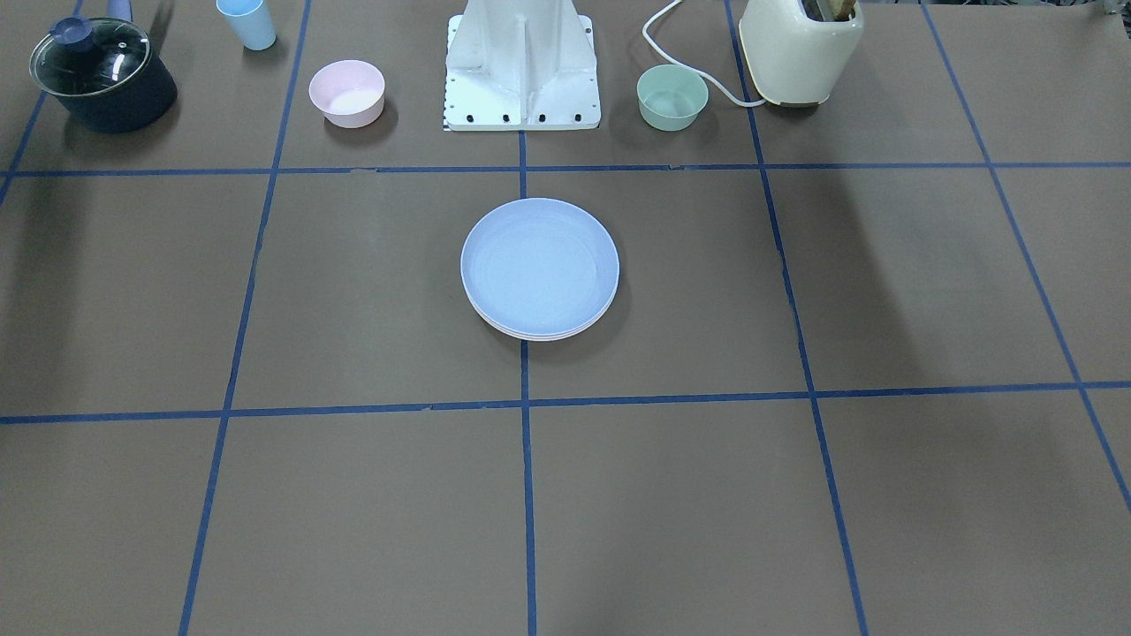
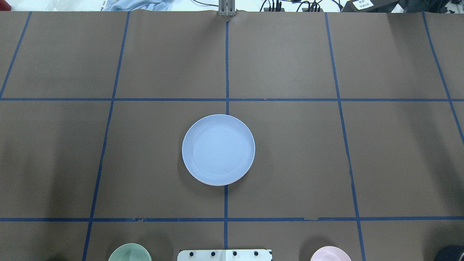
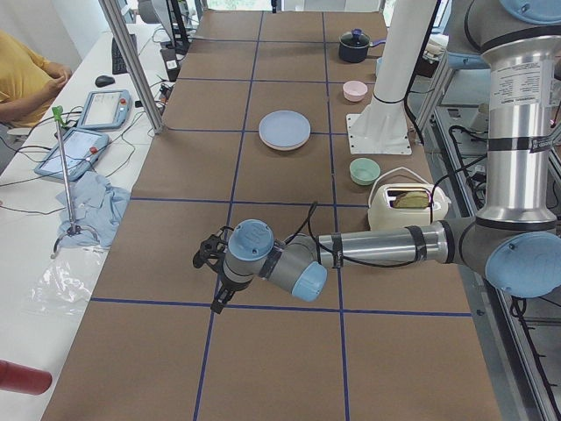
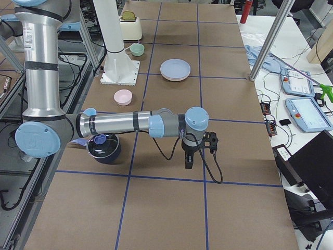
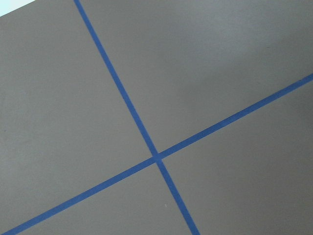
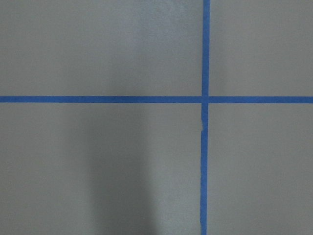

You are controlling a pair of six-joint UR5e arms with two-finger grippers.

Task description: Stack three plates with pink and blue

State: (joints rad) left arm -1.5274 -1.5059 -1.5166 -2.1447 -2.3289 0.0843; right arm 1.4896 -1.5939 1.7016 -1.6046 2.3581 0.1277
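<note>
A light blue plate (image 1: 539,265) lies at the table's centre on top of a stack. The pale rims of lower plates (image 1: 541,336) peek out under its near edge, and I cannot tell their colours apart. The stack also shows in the overhead view (image 2: 218,148), the left view (image 3: 284,128) and the right view (image 4: 175,68). My left gripper (image 3: 216,301) hangs over bare table far from the stack, and it is open. My right gripper (image 4: 188,164) hangs over bare table at the other end, and it is open too.
A small pink bowl (image 1: 346,93) and a small green bowl (image 1: 671,97) flank the robot base (image 1: 521,71). A lidded dark pot (image 1: 102,75), a blue cup (image 1: 247,22) and a cream toaster (image 1: 800,49) stand along the robot's side of the table.
</note>
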